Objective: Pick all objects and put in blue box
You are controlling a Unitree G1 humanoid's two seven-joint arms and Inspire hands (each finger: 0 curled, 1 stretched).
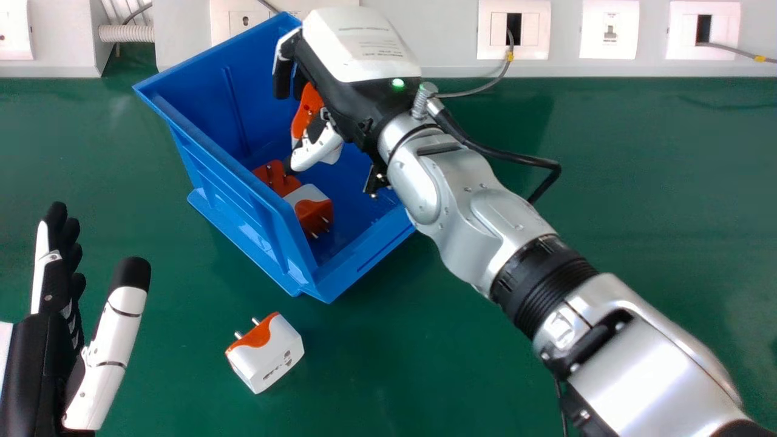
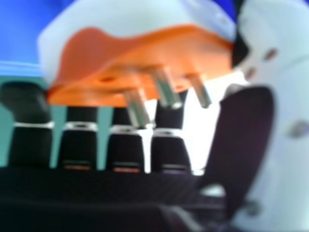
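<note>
My right hand (image 1: 340, 79) hangs over the blue box (image 1: 206, 145) in the head view, curled round an orange and white plug adapter (image 1: 308, 109). In the right hand view that adapter (image 2: 145, 53) lies between the fingers and thumb of my right hand (image 2: 248, 140), its metal pins showing. Inside the box lie an orange adapter (image 1: 276, 177) and a white and orange adapter (image 1: 312, 209). Another white and orange adapter (image 1: 267, 352) rests on the green table in front of the box. My left hand (image 1: 42, 340) is open at the left, apart from the adapters.
Behind the box, a grey panel with white sockets (image 1: 513, 30) runs along the back of the green table (image 1: 425, 364). A cable (image 1: 485, 85) trails from the panel behind my right wrist. The right silver forearm spans the table's right side.
</note>
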